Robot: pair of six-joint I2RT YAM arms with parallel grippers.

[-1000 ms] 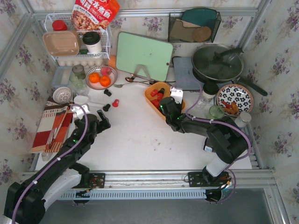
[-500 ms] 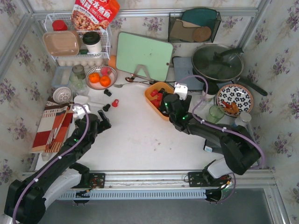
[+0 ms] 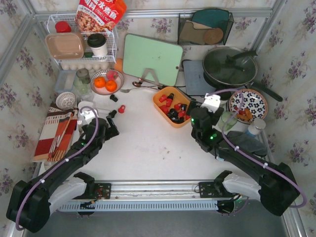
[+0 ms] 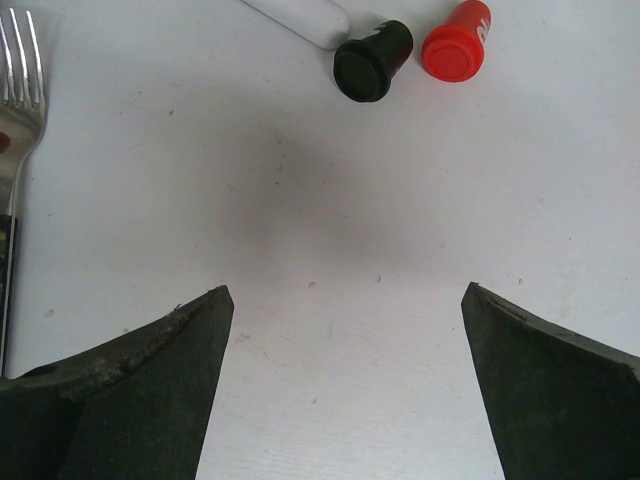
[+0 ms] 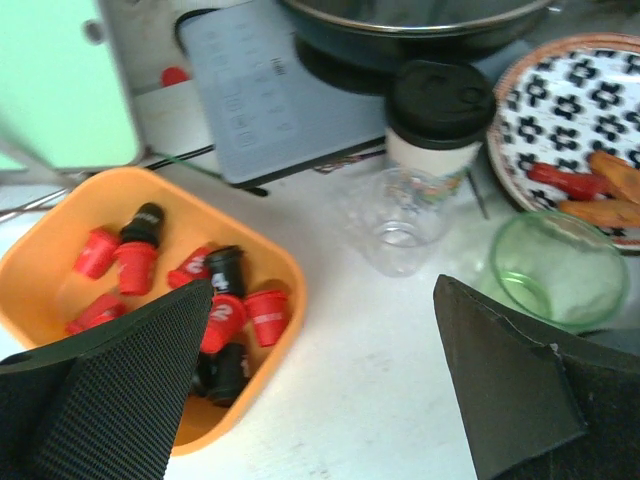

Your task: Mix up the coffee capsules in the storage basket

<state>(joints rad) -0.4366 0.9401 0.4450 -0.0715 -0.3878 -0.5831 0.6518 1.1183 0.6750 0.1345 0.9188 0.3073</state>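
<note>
Wide apart and gripping nothing, the left fingers (image 4: 120, 390) hang low over bare table (image 4: 320, 250), a fork (image 4: 18, 120) lying at their left. Ahead of them a black capsule (image 4: 372, 62) and a red capsule (image 4: 457, 40) lie side by side on the table, well apart from the storage basket (image 5: 40, 260). That basket sits right of centre with most of the other coffee capsules (image 5: 225, 300) in it, red and black loosely heaped. Just right of it the right fingers (image 5: 110, 380) are also spread and empty. A sideways brush from the left could send the loose pair rolling. On the right, a hard stir may tip the shallow basket or flick capsules over its low wall, and the arm could topple the clear cup (image 5: 400, 225) beside it.
</note>
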